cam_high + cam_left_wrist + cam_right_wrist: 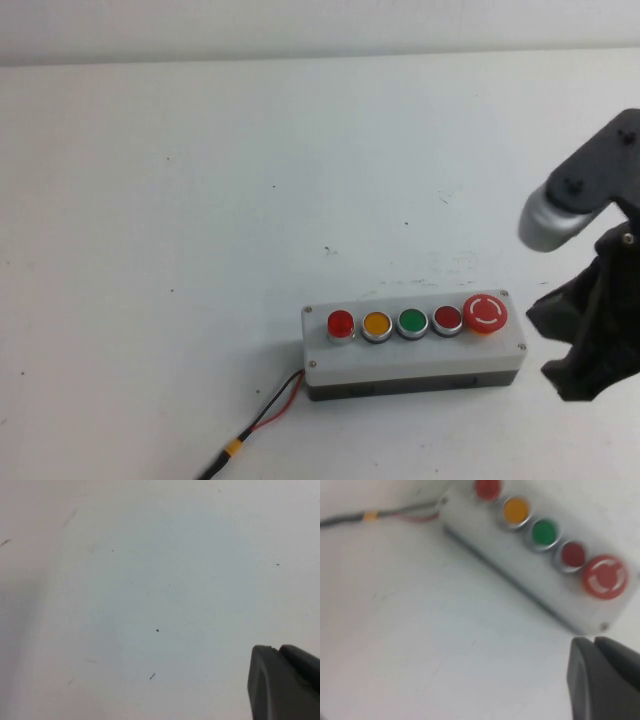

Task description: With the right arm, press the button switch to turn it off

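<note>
White table (200, 200), lightly speckled with small dark marks. White control box (415, 357) with a dark base, lying near the table's front edge. Along its top, in a row: red button, yellow button (376, 325), green button (412, 323), darker red button (447, 320), each silver-ringed, then a large red mushroom knob (485, 313) at the box's right end. A red-and-black cable (262, 423) with a yellow band leaves the box's left end toward the front.

Lab test bench: bare white table (200, 200), wired button box (412, 355).
</note>
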